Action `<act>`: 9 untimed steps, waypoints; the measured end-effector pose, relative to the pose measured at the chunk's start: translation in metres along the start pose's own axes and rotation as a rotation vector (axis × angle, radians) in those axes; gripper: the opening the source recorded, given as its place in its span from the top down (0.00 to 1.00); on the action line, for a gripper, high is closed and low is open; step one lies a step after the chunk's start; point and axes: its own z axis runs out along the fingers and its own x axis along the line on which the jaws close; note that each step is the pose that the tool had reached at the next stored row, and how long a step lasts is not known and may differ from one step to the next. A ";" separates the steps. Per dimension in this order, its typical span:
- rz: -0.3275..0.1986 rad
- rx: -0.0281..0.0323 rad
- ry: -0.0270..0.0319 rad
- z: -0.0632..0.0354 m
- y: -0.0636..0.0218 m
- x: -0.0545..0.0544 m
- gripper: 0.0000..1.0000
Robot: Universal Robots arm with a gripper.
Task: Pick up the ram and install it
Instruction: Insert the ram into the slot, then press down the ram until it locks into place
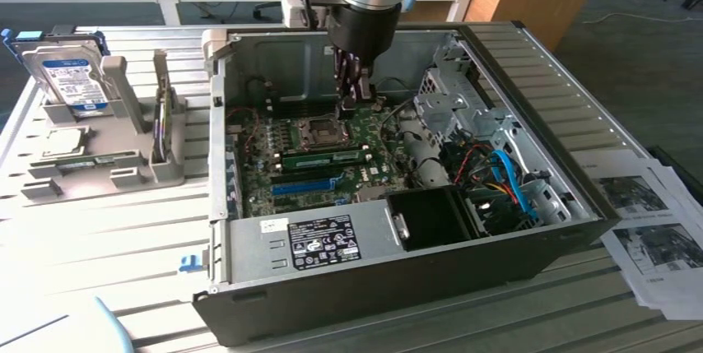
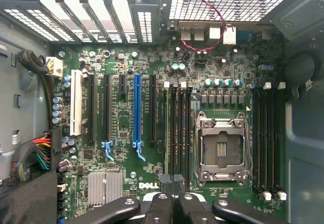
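Note:
The ram [image 1: 324, 157], a long thin green stick, sits on edge on the motherboard [image 1: 363, 174] inside the open computer case, between the processor socket [image 1: 325, 130] and a blue slot [image 1: 302, 185]. My gripper [image 1: 354, 106] reaches down into the case just beyond the socket, apart from the stick. In the wrist view my gripper [image 2: 172, 181] is shut, fingertips pressed together with nothing between them. It hovers over one end of the black memory slots [image 2: 179, 133] beside the processor socket [image 2: 221, 148].
The case walls [image 1: 549, 98] hem the arm in, and cables [image 1: 500, 176] and a black fan shroud [image 1: 434, 217] fill the near right corner. A grey parts holder [image 1: 104, 172] at the exterior view's left carries a hard drive [image 1: 68, 77]. Papers [image 1: 648, 221] lie at the right.

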 end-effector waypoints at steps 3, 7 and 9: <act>0.000 0.0000 0.0000 0.0000 0.0000 0.000 0.91; 0.000 0.0000 0.0001 0.0000 0.0000 0.000 0.91; 0.000 0.0000 0.0000 0.0000 0.0000 0.000 0.91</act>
